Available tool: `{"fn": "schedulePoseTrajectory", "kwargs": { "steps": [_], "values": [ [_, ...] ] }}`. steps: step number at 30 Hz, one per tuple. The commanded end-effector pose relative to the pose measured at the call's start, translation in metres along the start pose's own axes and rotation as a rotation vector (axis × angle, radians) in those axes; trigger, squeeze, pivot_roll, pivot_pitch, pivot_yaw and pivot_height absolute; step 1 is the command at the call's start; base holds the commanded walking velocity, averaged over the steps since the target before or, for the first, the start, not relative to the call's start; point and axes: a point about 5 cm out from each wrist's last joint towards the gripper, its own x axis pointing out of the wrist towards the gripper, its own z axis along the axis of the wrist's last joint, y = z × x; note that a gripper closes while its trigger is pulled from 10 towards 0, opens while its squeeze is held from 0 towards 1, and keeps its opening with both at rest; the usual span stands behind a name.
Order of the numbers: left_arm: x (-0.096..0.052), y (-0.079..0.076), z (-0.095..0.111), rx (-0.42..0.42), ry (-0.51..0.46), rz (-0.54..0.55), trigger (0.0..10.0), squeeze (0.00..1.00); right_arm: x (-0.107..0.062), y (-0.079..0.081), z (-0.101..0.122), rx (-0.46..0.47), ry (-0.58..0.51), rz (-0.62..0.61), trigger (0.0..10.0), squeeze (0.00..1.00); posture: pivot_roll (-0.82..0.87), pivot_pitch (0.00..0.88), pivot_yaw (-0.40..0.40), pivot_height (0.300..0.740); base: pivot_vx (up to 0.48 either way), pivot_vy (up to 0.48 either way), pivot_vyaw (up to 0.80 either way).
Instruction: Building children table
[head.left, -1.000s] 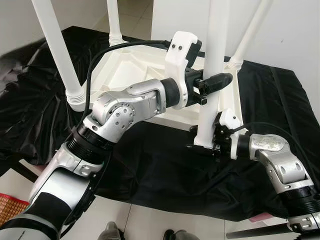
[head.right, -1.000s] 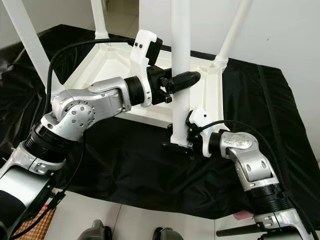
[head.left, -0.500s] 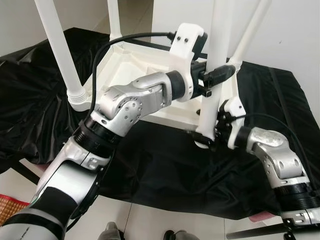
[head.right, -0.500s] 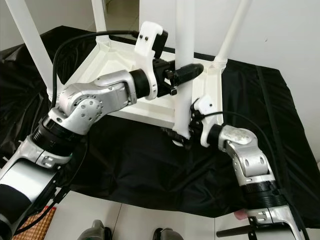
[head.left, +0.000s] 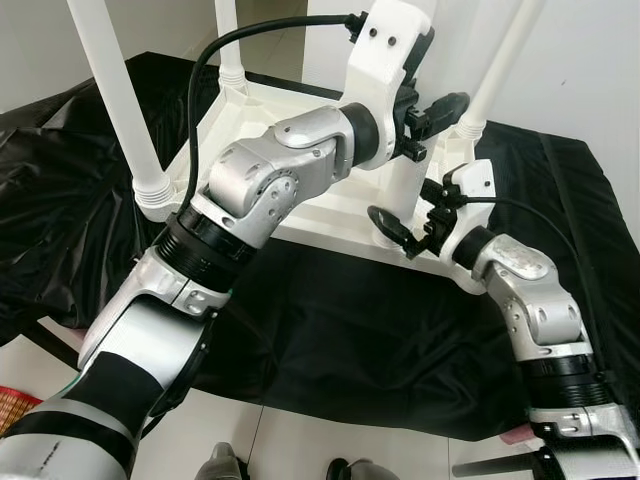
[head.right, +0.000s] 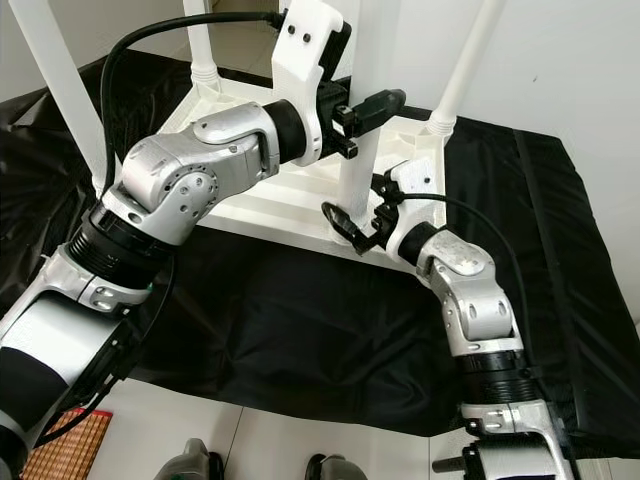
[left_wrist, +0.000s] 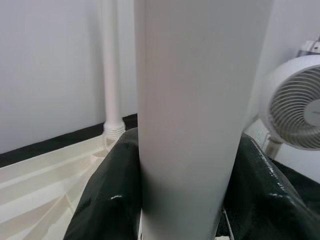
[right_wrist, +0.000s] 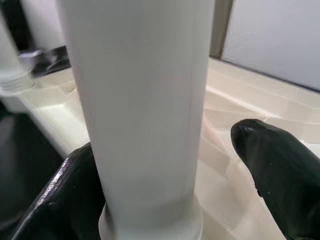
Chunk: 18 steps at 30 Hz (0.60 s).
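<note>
Leg (head.left: 405, 185) is clamped high up by the left hand (head.left: 432, 112); its base is loosely straddled by the right hand's (head.left: 400, 232) parted fingers, over the upturned tabletop (head.left: 255, 140).

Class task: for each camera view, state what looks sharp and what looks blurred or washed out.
Eye views: arms and upturned table sharp, evenly lit. Left wrist view: held table leg soft, close; fan blurred behind. Right wrist view: leg pale, washed out; black fingers sharper.
</note>
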Motion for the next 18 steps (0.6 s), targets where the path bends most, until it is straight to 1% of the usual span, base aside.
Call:
{"fn": "schedulePoseTrajectory", "kwargs": {
  "steps": [1,2,3,5,6,8,11,14,15,17,18],
  "values": [
    [0.005,-0.003,0.007,0.049,-0.023,0.046,10.0,0.00,0.002,-0.001,0.006,-0.011,-0.014,-0.055,10.0,0.00,0.03,0.142,-0.063,0.740,0.000,0.000,0.00],
    [0.006,-0.004,0.008,0.062,-0.029,0.068,10.0,0.00,0.005,0.002,0.007,-0.005,-0.020,-0.098,10.0,0.00,0.04,0.144,-0.065,0.740,0.000,0.000,0.00],
    [0.006,-0.004,0.008,0.062,-0.029,0.068,10.0,0.00,0.005,0.002,0.007,-0.005,-0.020,-0.098,10.0,0.00,0.04,0.144,-0.065,0.740,0.000,0.000,0.00],
    [0.008,-0.005,0.009,0.095,-0.037,0.110,10.0,0.00,0.009,0.006,0.010,0.019,-0.036,-0.169,10.0,0.00,0.04,0.149,-0.068,0.740,0.000,0.000,0.00],
    [0.008,-0.005,0.009,0.095,-0.037,0.110,10.0,0.00,0.009,0.006,0.010,0.019,-0.036,-0.169,10.0,0.00,0.04,0.149,-0.068,0.740,0.000,0.000,0.00],
    [0.009,-0.005,0.009,0.108,-0.045,0.149,10.0,0.00,0.014,0.012,0.010,0.057,-0.048,-0.235,10.0,0.00,0.04,0.154,-0.071,0.740,0.000,0.000,0.00],
    [0.009,-0.004,0.009,0.108,-0.047,0.164,10.0,0.00,0.016,0.015,0.010,0.071,-0.051,-0.258,10.0,0.00,0.04,0.154,-0.071,0.740,0.000,0.000,0.00],
    [0.010,-0.002,0.011,0.093,-0.060,0.207,10.0,0.00,0.021,0.019,0.007,0.094,-0.059,-0.388,10.0,0.00,0.05,0.158,-0.069,0.740,0.000,0.000,0.00],
    [0.010,-0.002,0.011,0.093,-0.060,0.207,10.0,0.00,0.021,0.019,0.007,0.094,-0.059,-0.388,10.0,0.00,0.05,0.158,-0.069,0.740,0.000,0.000,0.00],
    [0.011,-0.003,0.013,0.098,-0.069,0.215,10.0,0.00,0.021,0.021,0.006,0.122,-0.073,-0.466,10.0,0.00,0.05,0.159,-0.068,0.740,0.000,0.000,0.00],
    [0.011,-0.003,0.014,0.100,-0.073,0.215,10.0,0.00,0.021,0.022,0.005,0.132,-0.074,-0.485,10.0,0.00,0.05,0.159,-0.068,0.740,0.000,0.000,0.00]
  ]
}}
